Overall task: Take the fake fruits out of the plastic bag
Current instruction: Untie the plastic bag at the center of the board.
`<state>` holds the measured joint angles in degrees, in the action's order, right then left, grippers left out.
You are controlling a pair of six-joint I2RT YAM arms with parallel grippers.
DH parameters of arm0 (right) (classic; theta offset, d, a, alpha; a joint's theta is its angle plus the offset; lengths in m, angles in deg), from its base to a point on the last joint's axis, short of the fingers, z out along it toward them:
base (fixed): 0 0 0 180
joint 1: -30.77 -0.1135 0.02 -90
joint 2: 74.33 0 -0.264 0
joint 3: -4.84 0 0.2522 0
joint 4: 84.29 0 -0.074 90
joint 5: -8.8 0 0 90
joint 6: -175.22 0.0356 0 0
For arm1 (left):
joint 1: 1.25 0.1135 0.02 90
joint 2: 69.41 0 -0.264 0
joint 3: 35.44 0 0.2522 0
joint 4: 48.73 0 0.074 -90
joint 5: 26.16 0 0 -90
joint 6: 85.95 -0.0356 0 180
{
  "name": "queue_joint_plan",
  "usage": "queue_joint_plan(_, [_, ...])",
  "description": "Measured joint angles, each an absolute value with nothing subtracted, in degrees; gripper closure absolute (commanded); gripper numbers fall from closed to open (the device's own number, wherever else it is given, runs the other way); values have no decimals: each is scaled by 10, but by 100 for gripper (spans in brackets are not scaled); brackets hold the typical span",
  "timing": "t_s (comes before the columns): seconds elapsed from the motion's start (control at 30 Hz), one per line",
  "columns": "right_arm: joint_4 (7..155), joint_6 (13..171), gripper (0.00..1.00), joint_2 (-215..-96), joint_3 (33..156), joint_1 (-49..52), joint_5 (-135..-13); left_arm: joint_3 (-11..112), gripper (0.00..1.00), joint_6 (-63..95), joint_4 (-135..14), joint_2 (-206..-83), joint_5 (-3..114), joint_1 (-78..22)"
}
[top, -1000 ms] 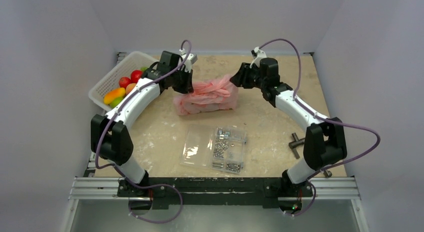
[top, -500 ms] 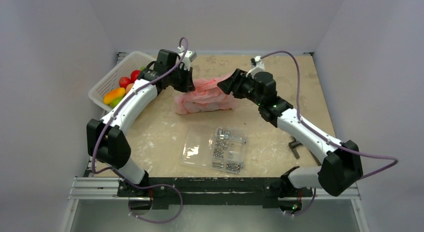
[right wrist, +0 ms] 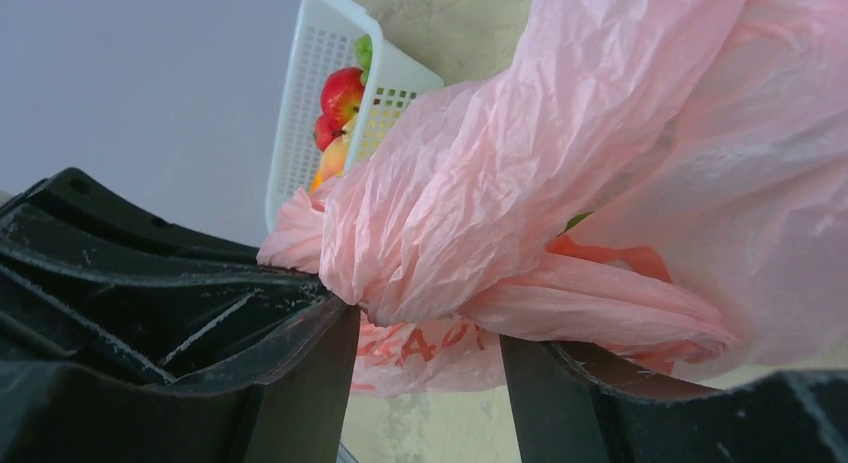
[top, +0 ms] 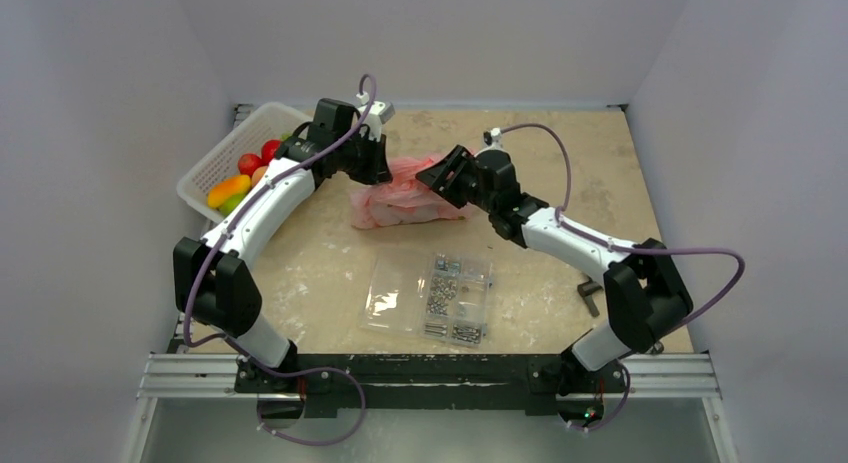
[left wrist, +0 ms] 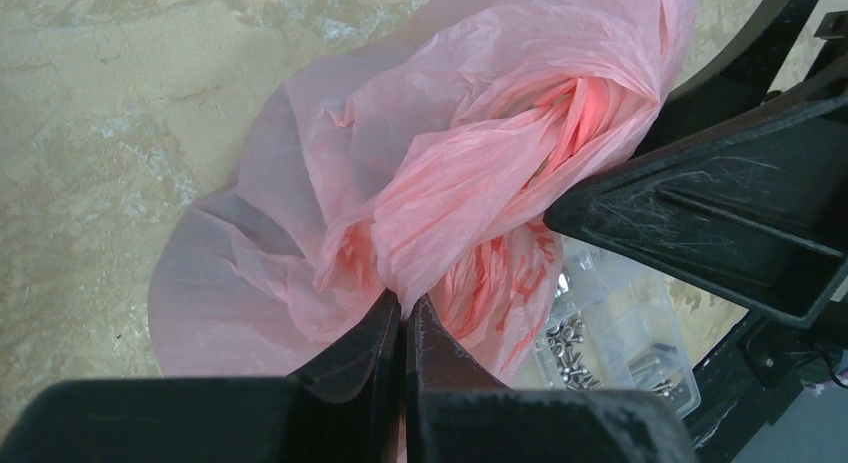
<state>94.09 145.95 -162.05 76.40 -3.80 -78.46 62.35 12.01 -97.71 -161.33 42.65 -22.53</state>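
The pink plastic bag (top: 400, 196) lies crumpled at mid-table. My left gripper (top: 372, 169) is at its left top, shut on a fold of the bag (left wrist: 450, 173), pinched at the tips of the left gripper (left wrist: 405, 305). My right gripper (top: 437, 177) is at the bag's right top, open, with a twisted fold of the bag (right wrist: 560, 183) lying between the spread fingers of the right gripper (right wrist: 428, 328) without being clamped. The grey-green melon is hidden inside the bag. Only a thin green sliver (right wrist: 577, 220) shows between folds.
A white basket (top: 225, 148) at the far left holds small red, yellow and orange fruits (top: 240, 173); it also shows in the right wrist view (right wrist: 300, 113). A clear case of screws (top: 440, 295) lies in front of the bag. A black tool (top: 590, 285) lies at the right.
My right arm has swung left, bringing its open gripper from beside the bag onto the bag's right top. My left gripper has stayed pinched on the bag, pulling it slightly up.
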Motion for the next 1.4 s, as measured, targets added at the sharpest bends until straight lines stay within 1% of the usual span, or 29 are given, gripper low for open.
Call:
queue_joint_plan(0.2, [966, 1496, 51, -1640, 765, -40, -792, 623, 100, 120, -976, -1613, 421, -225])
queue_joint_plan(0.3, [975, 1509, 64, -1648, 768, -42, -793, 623, 100, 120, -975, -1613, 417, -225])
queue_joint_plan(0.37, [979, 1513, 78, -1654, 774, -42, -796, 623, 100, 120, -973, -1613, 416, -225])
queue_joint_plan(0.4, [984, 1517, 83, -1656, 776, -42, -798, 623, 100, 120, -973, -1613, 417, -224])
queue_joint_plan(0.47, [994, 1525, 99, -1656, 776, -42, -800, 623, 100, 121, -973, -1612, 418, -223])
queue_joint_plan(0.5, [1000, 1529, 100, -1655, 776, -40, -800, 623, 100, 123, -973, -1611, 420, -221])
queue_joint_plan(0.8, [1039, 1528, 100, -1621, 773, 11, -773, 616, 100, 140, -947, -1582, 420, -196])
queue_joint_plan(0.93, [1091, 1546, 100, -1581, 723, 27, -771, 615, 100, 141, -943, -1580, 418, -197])
queue_joint_plan(1.0, [1103, 1559, 100, -1555, 688, 56, -768, 612, 100, 142, -942, -1580, 421, -196])
queue_joint_plan(1.13, [1139, 1604, 100, -1541, 653, 170, -733, 607, 100, 152, -934, -1579, 422, -194])
queue_joint_plan(1.23, [1190, 1666, 100, -1554, 616, 247, -694, 600, 100, 161, -931, -1576, 419, -179])
queue_joint_plan(1.33, [1260, 1729, 100, -1594, 574, 270, -646, 599, 100, 170, -929, -1576, 410, -162])
queue_joint_plan(1.4, [1292, 1758, 85, -1629, 558, 270, -616, 599, 100, 171, -925, -1576, 402, -157])
